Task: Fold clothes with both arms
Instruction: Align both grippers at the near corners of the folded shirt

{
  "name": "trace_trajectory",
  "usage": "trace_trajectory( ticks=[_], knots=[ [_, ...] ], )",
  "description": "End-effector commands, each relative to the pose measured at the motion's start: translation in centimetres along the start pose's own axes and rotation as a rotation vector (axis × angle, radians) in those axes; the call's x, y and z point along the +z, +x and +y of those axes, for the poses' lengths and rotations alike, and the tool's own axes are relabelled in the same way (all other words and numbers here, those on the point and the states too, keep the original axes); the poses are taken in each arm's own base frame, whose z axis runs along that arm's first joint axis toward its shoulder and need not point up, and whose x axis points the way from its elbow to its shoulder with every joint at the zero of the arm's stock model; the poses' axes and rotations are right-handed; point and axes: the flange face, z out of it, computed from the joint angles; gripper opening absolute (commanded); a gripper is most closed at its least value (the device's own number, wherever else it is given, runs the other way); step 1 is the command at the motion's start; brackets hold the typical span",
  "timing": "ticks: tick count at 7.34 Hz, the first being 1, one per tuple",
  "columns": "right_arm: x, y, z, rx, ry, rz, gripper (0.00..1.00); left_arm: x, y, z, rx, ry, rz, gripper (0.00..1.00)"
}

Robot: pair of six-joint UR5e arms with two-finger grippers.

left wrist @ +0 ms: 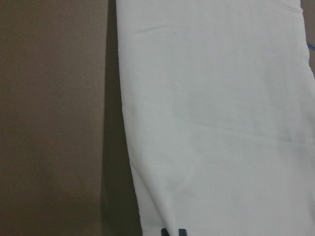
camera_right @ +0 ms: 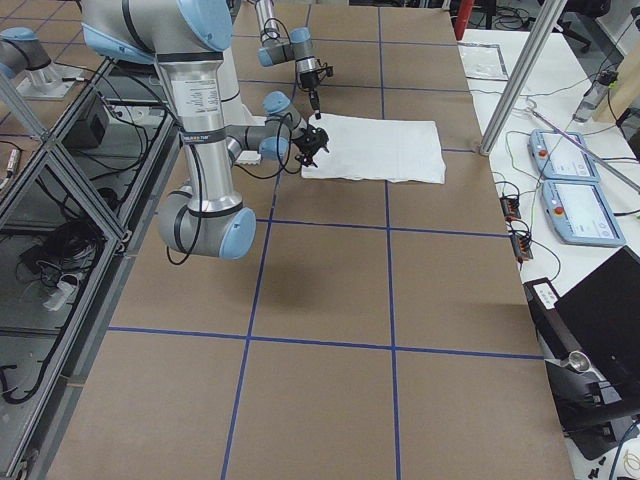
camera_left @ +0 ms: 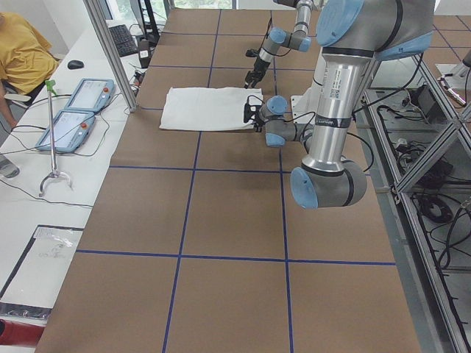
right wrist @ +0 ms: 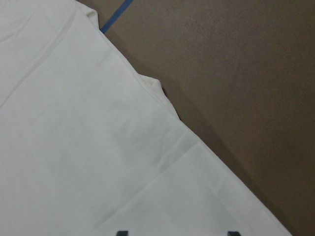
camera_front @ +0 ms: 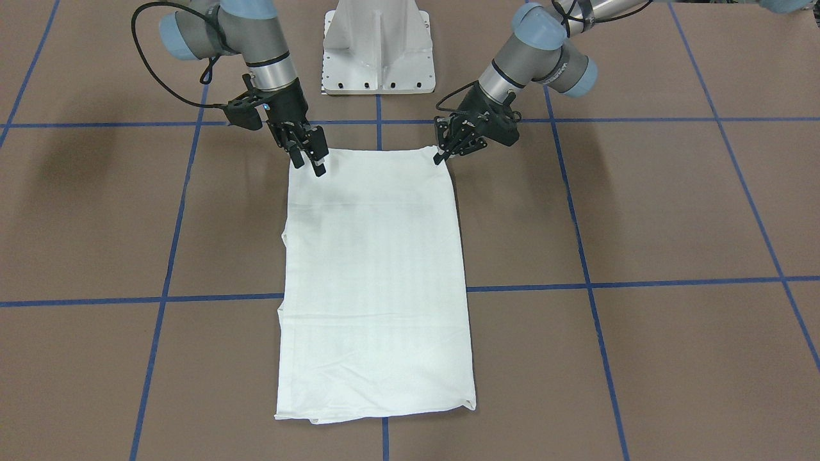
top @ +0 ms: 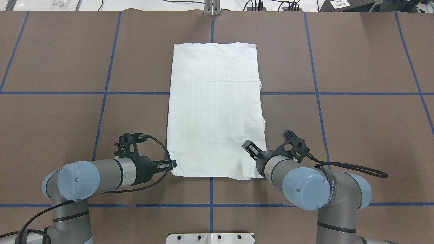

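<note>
The white shirt (camera_front: 375,275) lies flat on the brown table, folded into a long rectangle; no print or collar shows. It also shows in the overhead view (top: 215,108). My left gripper (camera_front: 443,153) sits low at the shirt's corner nearest the robot, jaws shut on the cloth edge; it also shows in the overhead view (top: 173,164) and its wrist view (left wrist: 173,232). My right gripper (camera_front: 309,160) hovers open just above the other near corner, also seen in the overhead view (top: 250,147). Its fingertips (right wrist: 120,233) stand wide apart over the cloth (right wrist: 74,147).
The white pedestal base (camera_front: 378,51) stands behind the shirt between the arms. Blue tape lines (top: 101,93) grid the table. At the far side are a metal post (camera_left: 110,51), teach pendants (camera_left: 73,110) and a seated person in yellow (camera_left: 22,51).
</note>
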Motion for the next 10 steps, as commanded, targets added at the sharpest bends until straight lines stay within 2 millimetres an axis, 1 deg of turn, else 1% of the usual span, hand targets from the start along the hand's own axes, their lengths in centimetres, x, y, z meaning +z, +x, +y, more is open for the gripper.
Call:
trace_trajectory(
  ticks=[1, 2, 4, 5, 7, 8, 9, 10],
  knots=[
    [0.1, -0.2, 2.8, 0.059, -0.023, 0.018, 0.7, 0.0, 0.0, 0.0, 0.0, 0.0, 0.001, 0.0],
    [0.1, -0.3, 3.4, 0.054, -0.027, 0.024, 0.71, -0.1, 0.0, 0.0, 0.0, 0.002, 0.004, 0.0],
    [0.5, 0.7, 4.4, 0.06, -0.004, 0.077, 0.71, -0.1, 0.0, 0.0, 0.0, 0.005, 0.005, 0.0],
    [0.4, 0.7, 4.7, 0.061, -0.008, 0.079, 0.71, -0.1, -0.1, 0.0, 0.0, 0.005, 0.004, 0.0],
    [0.6, 0.8, 4.7, 0.056, 0.0, 0.089, 0.72, -0.1, -0.1, 0.0, -0.001, 0.005, 0.004, 0.0],
    [0.6, 0.9, 4.6, 0.052, 0.007, 0.101, 0.74, -0.1, -0.1, 0.0, -0.001, 0.005, 0.004, 0.0],
    [0.5, 0.6, 4.8, 0.052, 0.009, 0.098, 0.76, -0.1, -0.1, 0.0, 0.0, 0.005, 0.004, 0.0],
    [0.8, 0.6, 5.0, 0.046, 0.019, 0.106, 0.77, -0.1, -0.1, -0.1, -0.002, 0.006, 0.004, 0.0]
  ],
)
